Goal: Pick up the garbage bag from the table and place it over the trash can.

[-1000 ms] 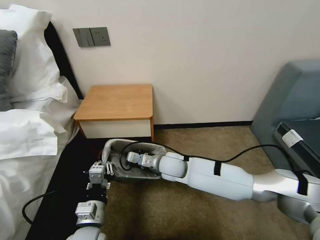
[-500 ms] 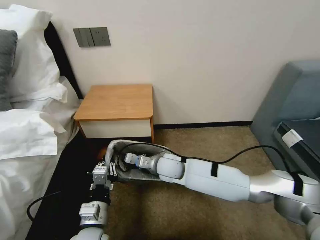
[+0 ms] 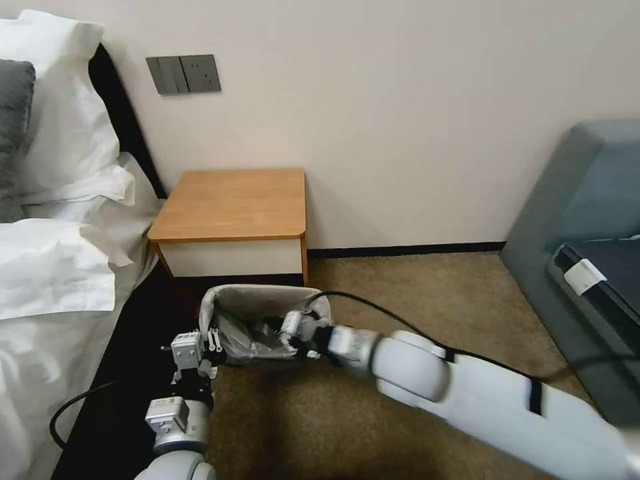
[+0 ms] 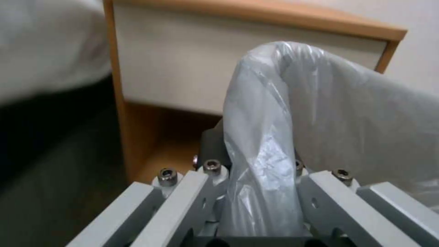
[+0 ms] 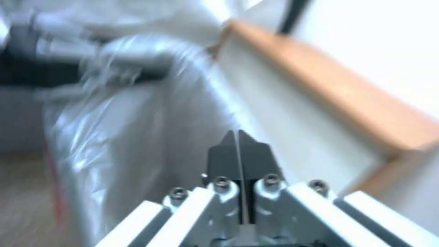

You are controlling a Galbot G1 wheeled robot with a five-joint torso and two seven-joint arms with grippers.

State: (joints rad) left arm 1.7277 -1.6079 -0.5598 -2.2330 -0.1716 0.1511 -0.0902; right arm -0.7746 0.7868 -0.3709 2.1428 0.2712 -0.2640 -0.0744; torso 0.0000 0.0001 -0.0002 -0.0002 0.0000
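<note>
Garbage bag (image 3: pixel 250 327) draped over the trash can (image 3: pixel 267 357) at lower centre of the head view, just below the nightstand (image 3: pixel 233 203). Left gripper (image 3: pixel 212 340) pinching the bag's left edge. Right gripper (image 3: pixel 288 328) pressed together at the bag's right rim.

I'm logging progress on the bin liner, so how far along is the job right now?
Done: the nightstand top is bare and the garbage bag already drapes over the trash can. In hand: the left gripper pinches the bag's left corner, and the right gripper, fingers shut, sits at its right side. Left: releasing the bag.
</note>
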